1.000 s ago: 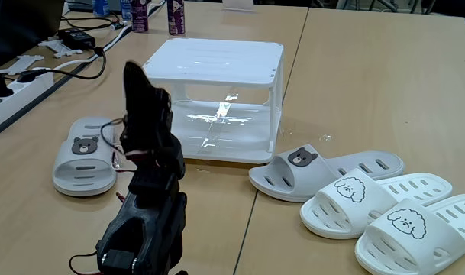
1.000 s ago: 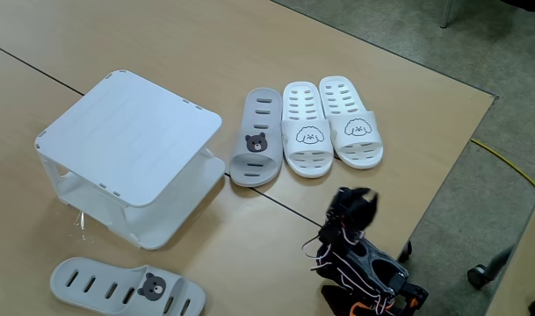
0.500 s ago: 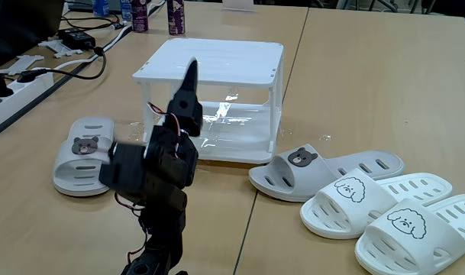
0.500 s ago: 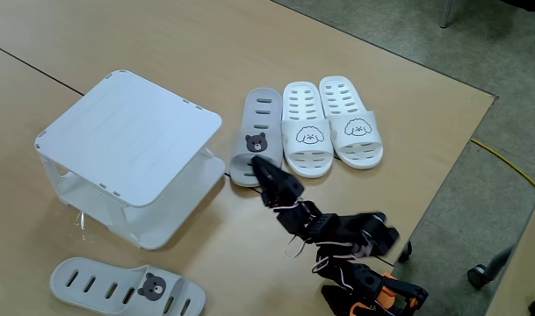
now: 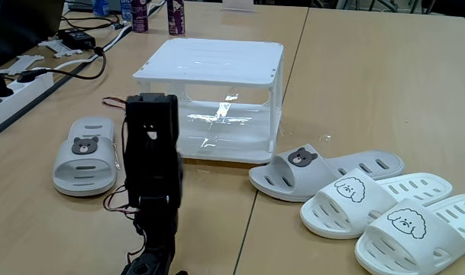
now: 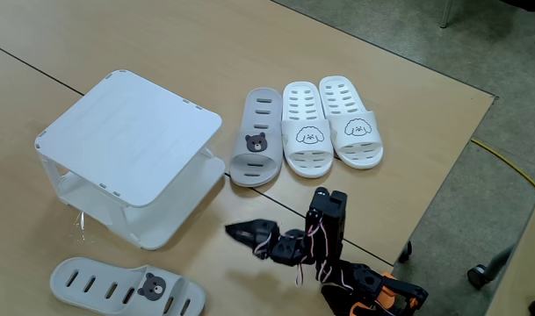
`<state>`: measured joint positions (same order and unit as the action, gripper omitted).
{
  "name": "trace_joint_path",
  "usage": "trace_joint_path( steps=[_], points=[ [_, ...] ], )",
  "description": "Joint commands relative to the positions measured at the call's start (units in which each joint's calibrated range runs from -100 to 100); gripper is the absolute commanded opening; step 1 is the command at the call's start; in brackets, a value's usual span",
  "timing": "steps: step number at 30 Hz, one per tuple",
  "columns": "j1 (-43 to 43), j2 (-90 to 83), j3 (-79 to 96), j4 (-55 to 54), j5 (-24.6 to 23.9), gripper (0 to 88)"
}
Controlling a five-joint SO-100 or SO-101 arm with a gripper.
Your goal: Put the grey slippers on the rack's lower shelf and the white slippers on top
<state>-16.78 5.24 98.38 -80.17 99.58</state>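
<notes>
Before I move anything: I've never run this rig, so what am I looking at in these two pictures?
The black jointed machine is a small robot arm bolted to a wooden table. Its tool is the pointed tip, low over the table and holding nothing. One camera looks across the table from behind the arm; the other looks down from above. A white two-tier rack stands empty. One grey bear slipper lies alone beside the rack; the other lies next to the two white dog slippers.
</notes>
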Motion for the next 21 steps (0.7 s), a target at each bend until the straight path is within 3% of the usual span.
trace_joint_path(
  steps=[1, 7, 12, 16, 21],
  points=[
    [-9.62, 0.86, 0.81, -0.85, 0.42, 1.0],
    [-24.42, 3.05, 0.26, -0.85, 0.42, 1.1],
    [-25.24, 5.32, -4.52, -0.85, 0.42, 1.8],
    [-25.16, 7.68, -12.91, -0.67, 0.42, 13.1],
    [-24.5, 9.78, -20.76, -0.07, 0.42, 13.9]
  ],
)
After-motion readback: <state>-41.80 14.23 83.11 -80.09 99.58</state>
